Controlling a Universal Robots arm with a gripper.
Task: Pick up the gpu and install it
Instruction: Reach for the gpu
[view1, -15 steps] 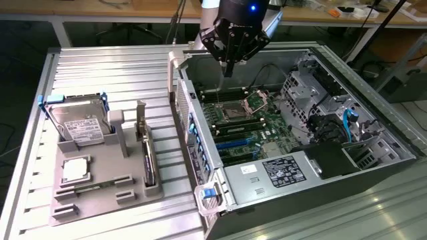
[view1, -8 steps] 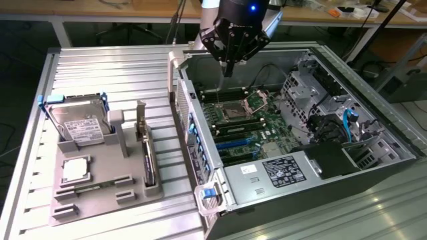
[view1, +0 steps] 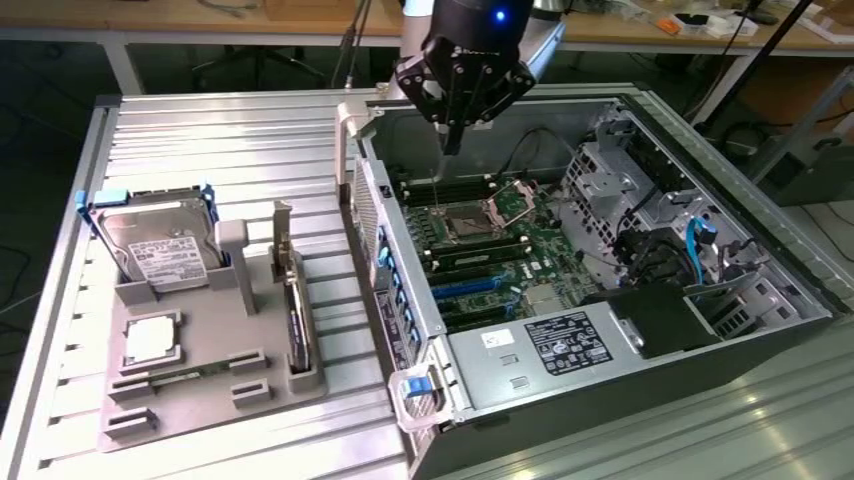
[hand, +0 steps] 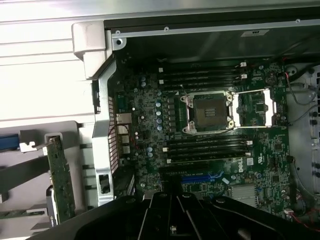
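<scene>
One gpu: thin dark card, on edge in holder | gripper closed, empty, above case

Hard drive, CPU, gray tray

GPU upright in tray, beside PC case.

Ribbed bare-metal surface, matt silver. Holder of matt grey plastic. Drive: shiny metal with a white paper label. Gpu: dull green circuit board. Case: satin grey sheet metal with a blue plastic latch.
</scene>
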